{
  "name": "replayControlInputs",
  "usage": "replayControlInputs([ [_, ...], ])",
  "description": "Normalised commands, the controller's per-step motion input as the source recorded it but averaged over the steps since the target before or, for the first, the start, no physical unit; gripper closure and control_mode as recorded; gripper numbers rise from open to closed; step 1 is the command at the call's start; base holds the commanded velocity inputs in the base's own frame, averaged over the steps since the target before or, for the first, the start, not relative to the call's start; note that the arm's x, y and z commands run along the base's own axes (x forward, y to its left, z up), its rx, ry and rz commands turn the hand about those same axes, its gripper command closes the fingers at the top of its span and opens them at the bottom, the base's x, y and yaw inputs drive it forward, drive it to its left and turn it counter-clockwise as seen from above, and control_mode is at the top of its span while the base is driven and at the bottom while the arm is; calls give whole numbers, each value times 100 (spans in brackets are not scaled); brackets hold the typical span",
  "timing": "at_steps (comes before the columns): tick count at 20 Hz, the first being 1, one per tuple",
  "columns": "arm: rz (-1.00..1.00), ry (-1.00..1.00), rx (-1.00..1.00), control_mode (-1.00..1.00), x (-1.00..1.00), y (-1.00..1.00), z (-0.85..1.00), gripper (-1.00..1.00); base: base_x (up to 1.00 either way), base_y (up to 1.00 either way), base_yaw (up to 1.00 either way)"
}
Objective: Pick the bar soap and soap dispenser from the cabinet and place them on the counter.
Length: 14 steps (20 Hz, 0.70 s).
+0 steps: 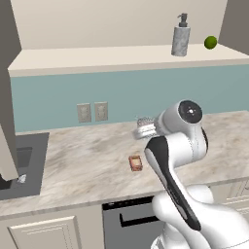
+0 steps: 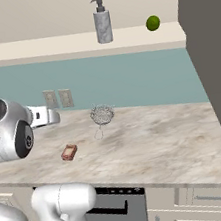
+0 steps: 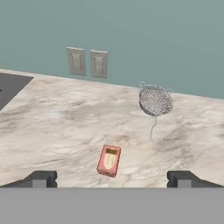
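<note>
Tool (image 3: 111, 178) fingers stand wide apart, empty, hovering above the marbled surface (image 1: 87, 155) with nothing touched. Between and just beyond the fingertips, the bar soap (image 3: 109, 160) lies flat on the surface. Farther back on the right rests a wire-mesh strainer (image 3: 155, 100). Up in the open cabinet (image 2: 71, 43), the soap dispenser (image 2: 102, 21) stands upright on the shelf, a lime (image 2: 153, 23) to its right.

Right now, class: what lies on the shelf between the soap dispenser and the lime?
Nothing: in both base views the shelf is bare between the soap dispenser and the lime.
</note>
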Motion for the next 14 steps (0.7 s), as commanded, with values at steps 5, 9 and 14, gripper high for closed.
replayControlInputs([
  [5,-3,0,-5,-100,-17,-17,44,-100,0,0,0],
  [9,-6,0,-2,-100,-17,-20,40,-100,0,0,0],
  [14,-7,0,0,-100,-21,-19,37,-100,0,0,0],
])
